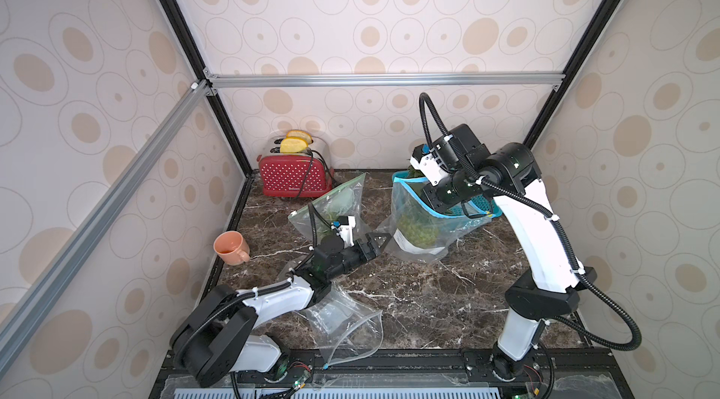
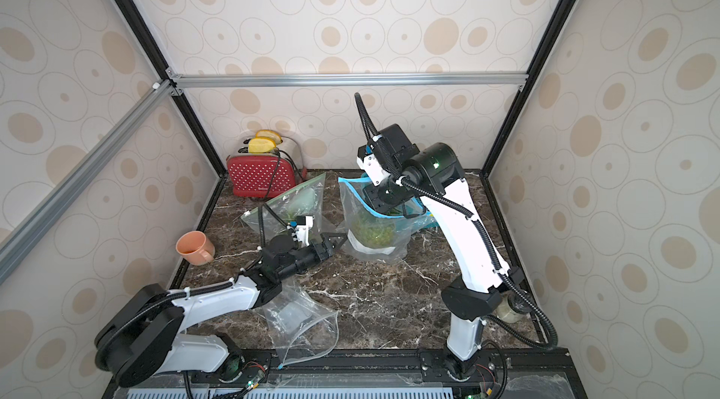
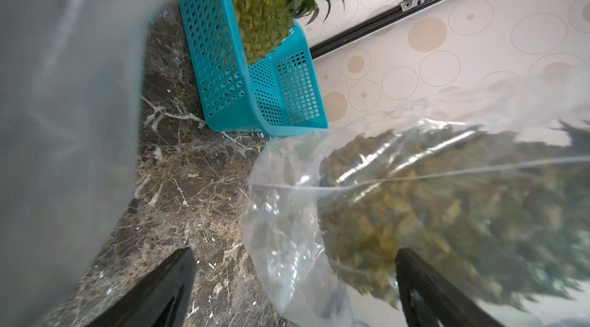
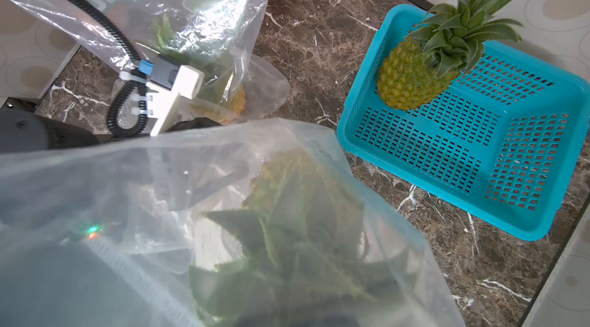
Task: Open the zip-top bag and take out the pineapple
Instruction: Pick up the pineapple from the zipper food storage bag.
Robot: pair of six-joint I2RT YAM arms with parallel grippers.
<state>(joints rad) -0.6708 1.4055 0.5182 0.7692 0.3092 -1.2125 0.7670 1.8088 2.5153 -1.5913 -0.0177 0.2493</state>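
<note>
The right hand (image 1: 432, 200) is clenched on the blue-zipped rim of the bag (image 1: 407, 202), holding it upright on the dark marble surface (image 1: 428, 299). The pineapple (image 1: 419, 233) sits inside, low in the bag. The left hand (image 1: 382, 239) is released, fingers spread wide at the bag's lower corner. Behind, a blue basket (image 3: 223, 70) holds a second pineapple (image 3: 258, 12).

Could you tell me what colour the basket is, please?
The basket is turquoise; right wrist view.
</note>
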